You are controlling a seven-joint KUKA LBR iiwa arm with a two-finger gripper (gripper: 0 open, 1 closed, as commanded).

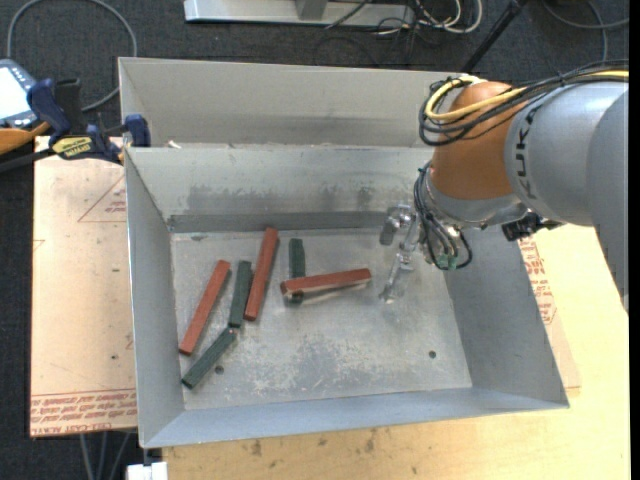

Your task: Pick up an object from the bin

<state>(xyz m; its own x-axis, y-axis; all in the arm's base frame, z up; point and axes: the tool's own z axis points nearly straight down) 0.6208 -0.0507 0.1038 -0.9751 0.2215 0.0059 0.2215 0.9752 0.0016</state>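
My gripper (398, 260) hangs low over the bin's floor, right of the middle, with bare floor under it. Just to its left lies a red-brown bar (325, 284), nearly level, its right end a short gap from the gripper. A short dark green bar (297, 256) stands upright in the view, its lower end touching the red-brown bar's left end. Nothing shows held in the gripper.
Further left lie a long red bar (261, 273), a dark green bar (240, 293), an orange-red bar (204, 306) and another dark green bar (210, 358), side by side and slanted. The arm with its orange cover and cables reaches in from the right.
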